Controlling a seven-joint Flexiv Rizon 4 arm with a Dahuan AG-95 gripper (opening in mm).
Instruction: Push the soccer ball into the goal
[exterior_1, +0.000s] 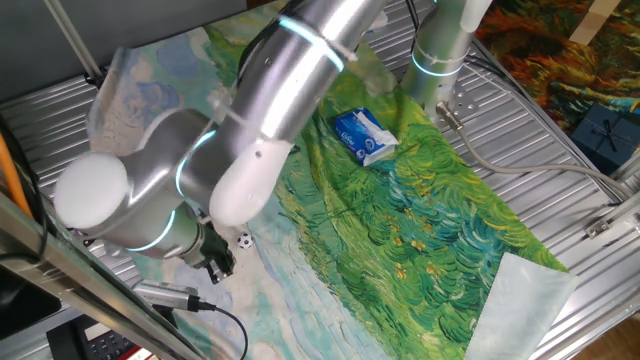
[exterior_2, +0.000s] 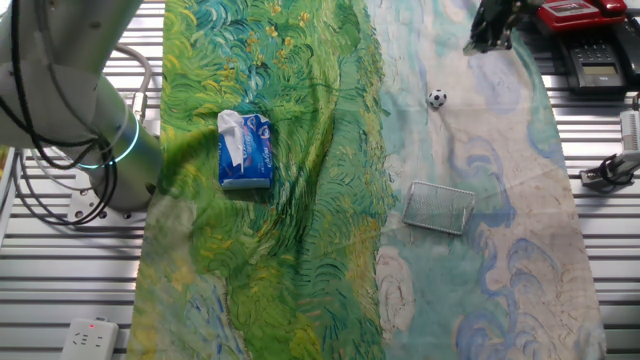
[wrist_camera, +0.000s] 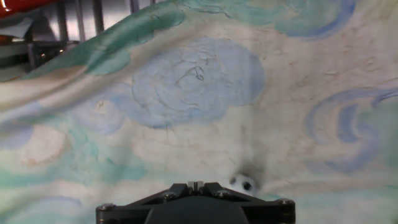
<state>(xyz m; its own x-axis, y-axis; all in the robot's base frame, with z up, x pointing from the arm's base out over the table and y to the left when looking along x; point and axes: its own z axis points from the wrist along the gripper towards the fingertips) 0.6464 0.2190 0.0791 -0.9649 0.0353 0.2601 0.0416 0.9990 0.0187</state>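
The soccer ball is a tiny white ball with black patches on the pale part of the painted cloth. It also shows in both fixed views and at the bottom of the hand view. The goal is a low whitish-grey mesh frame lying on the cloth, several ball-widths from the ball; the arm hides it in one fixed view. My gripper hangs near the cloth's edge, just beyond the ball on the side away from the goal. Its jaws stand together with nothing between them, as seen in the hand view and one fixed view.
A blue-and-white tissue packet lies on the green part of the cloth, away from the ball. The arm's base stands beside the cloth. A black and red device sits near the gripper. A pale sheet lies at a corner.
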